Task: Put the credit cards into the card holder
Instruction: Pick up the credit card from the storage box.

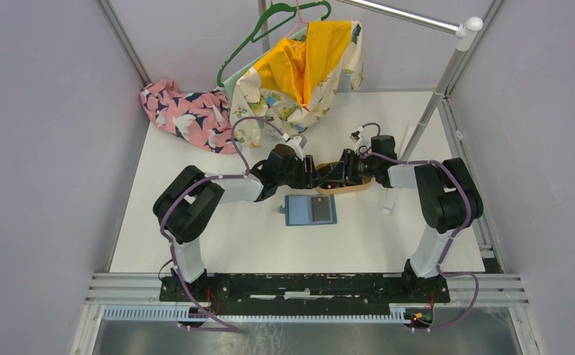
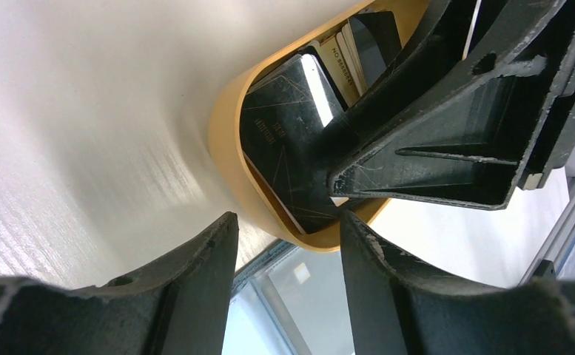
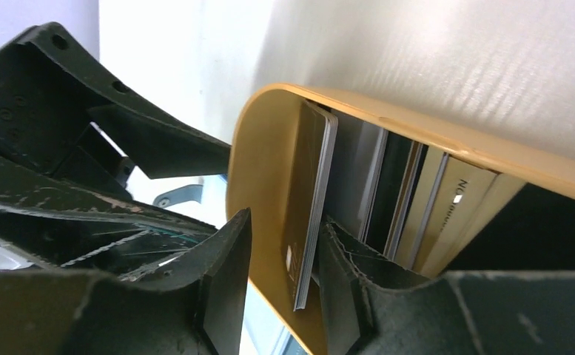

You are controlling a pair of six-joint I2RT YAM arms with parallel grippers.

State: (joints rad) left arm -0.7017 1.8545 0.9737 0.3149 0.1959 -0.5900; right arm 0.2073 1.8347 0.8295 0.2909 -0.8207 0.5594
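The teal card holder (image 1: 297, 211) lies open and flat at mid-table, a grey card (image 1: 320, 209) resting on its right half. Just behind it, both grippers meet over a tan oval tray (image 1: 356, 189). The tray (image 2: 229, 140) holds several credit cards; a dark one (image 2: 288, 129) lies on top. My left gripper (image 2: 288, 223) is open, the tray's rounded end between its fingertips. My right gripper (image 3: 284, 222) is open and straddles the tray wall (image 3: 266, 177) and a card standing on edge (image 3: 312, 214), which leans on the inner finger (image 3: 343, 259).
A pink patterned cloth (image 1: 184, 111) lies at the back left. A yellow and cream garment (image 1: 303, 70) hangs on a green hanger from a rack whose pole (image 1: 432, 96) stands at the back right. A small white object (image 1: 388, 203) lies right of the tray.
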